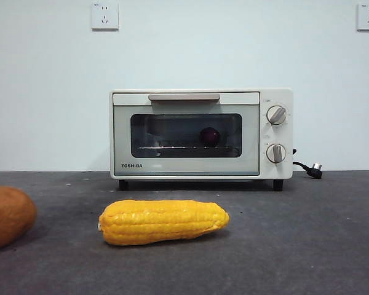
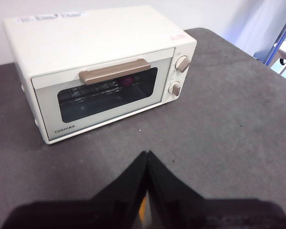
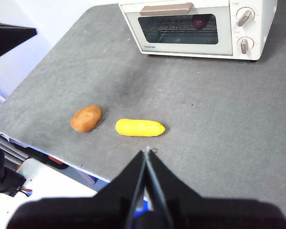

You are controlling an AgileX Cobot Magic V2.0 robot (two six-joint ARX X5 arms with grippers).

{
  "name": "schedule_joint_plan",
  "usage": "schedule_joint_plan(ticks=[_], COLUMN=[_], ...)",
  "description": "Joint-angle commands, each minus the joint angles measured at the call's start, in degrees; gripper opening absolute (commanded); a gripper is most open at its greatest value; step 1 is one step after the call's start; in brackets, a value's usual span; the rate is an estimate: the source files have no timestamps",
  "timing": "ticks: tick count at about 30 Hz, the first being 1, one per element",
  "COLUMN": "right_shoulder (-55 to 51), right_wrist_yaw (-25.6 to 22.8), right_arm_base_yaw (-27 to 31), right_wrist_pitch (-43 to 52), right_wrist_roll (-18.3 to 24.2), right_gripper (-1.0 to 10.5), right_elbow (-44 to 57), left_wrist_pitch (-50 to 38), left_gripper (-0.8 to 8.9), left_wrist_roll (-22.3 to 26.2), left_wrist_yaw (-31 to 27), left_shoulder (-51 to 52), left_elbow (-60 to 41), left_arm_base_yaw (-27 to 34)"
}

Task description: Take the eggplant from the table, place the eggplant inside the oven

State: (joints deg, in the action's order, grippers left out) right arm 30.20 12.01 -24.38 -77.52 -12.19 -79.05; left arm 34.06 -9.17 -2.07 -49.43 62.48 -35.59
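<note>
Table: eggplant apparently inside closed oven, far from both closed empty pincers.

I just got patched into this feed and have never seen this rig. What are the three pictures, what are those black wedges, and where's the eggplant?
It is a two-armed table robot. The front view looks level across the table; the other two come from cameras on each wrist. The black wedges are the pincers: left pincer and right pincer, both shut and holding nothing. The oven stands at the back, door closed, with the eggplant inside on the rack. The corn and a brown vegetable lie on the table.
</note>
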Motion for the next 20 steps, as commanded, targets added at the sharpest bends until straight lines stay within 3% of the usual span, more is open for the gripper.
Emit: schedule_joint_plan(ticks=[1,20], right_shoulder=[-0.2,0.0], right_wrist_yaw=[-0.1,-0.3], right_arm_base_yaw=[0.0,0.0], right_wrist_pitch=[-1.4,-1.4], right_wrist_roll=[0.4,0.4], right_gripper=[-0.1,0.0], right_elbow=[0.4,0.3], left_wrist_pitch=[-0.4,-0.6], left_gripper=[-0.07,-0.04], left_wrist_roll=[0.4,0.4], left_wrist_yaw=[-1.0,-0.9], left_shoulder=[1.3,1.8], left_elbow=[0.0,0.0], left_arm_base_yaw=[-0.9,-0.8])
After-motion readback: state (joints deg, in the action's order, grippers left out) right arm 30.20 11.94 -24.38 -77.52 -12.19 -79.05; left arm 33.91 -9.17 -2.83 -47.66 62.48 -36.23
